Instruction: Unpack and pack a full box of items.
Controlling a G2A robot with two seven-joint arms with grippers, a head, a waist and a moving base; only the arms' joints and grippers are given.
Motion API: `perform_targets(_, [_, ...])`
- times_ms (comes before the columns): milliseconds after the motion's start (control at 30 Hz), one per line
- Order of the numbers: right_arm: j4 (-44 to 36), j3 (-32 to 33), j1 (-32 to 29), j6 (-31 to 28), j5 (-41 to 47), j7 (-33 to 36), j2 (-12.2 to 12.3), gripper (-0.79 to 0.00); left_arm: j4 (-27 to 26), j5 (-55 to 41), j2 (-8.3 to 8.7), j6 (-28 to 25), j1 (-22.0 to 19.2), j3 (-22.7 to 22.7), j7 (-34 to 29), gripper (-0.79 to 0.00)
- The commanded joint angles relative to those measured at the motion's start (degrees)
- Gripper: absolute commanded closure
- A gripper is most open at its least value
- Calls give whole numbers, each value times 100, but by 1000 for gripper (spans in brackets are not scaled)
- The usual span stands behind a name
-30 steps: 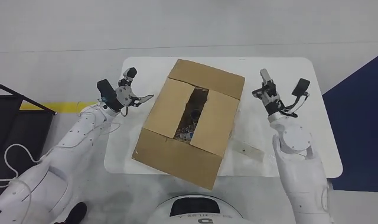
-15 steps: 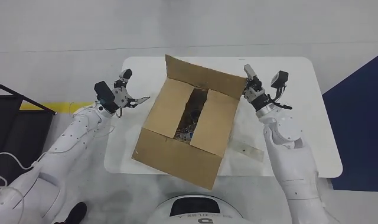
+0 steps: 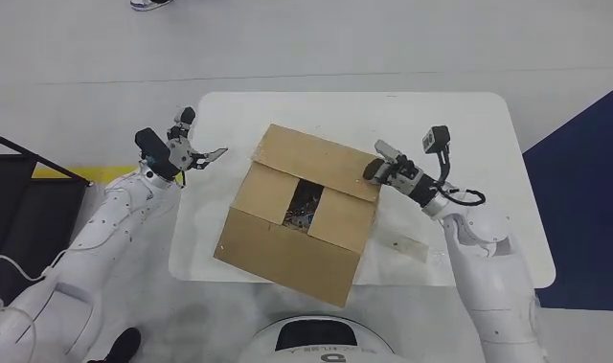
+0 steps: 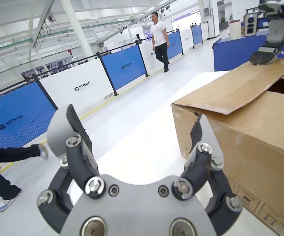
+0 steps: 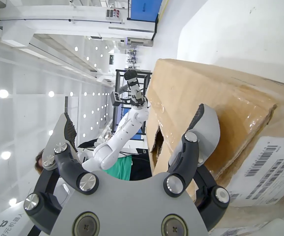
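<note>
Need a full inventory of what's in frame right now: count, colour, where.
Brown cardboard box: 1, brown, middle of the table, top flaps partly shut with a gap between them.
Jumbled small items: count cannot be told, dark, inside the box, seen through the gap.
Printed paper label: at least 1, white, on the box's side wall.
Flat strip: 1, pale, lying on the table beside the box, on the right arm's side.
Table: 1, white, under the box.
Left gripper: 1, grey and black, open, at the table's edge, apart from the box.
Right gripper: 1, grey and black, open, resting on the box's far flap.
</note>
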Motion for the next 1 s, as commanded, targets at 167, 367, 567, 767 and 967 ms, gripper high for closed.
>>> perform_targets(167, [-450, 286, -445, -492, 247, -370, 31, -785, 14, 89, -9, -2, -7, -87, -8, -785])
perform_targets(367, [-789, 777, -1019, -191, -4, -981, 78, -785, -4, 191, -35, 23, 9, -108, -78, -785])
perform_targets(567, [-773, 703, -1029, 1040, -600, -1795, 84, -785, 85, 242, -82, 35, -29, -112, -137, -785])
perform_targets(767, [263, -40, -84, 1277, -459, -1750, 33, -785, 187, 324, -121, 75, -70, -130, -83, -785])
perform_targets(967, [946, -703, 745, 1029, -98, -1721, -62, -785, 383, 390, -141, 72, -90, -162, -15, -785])
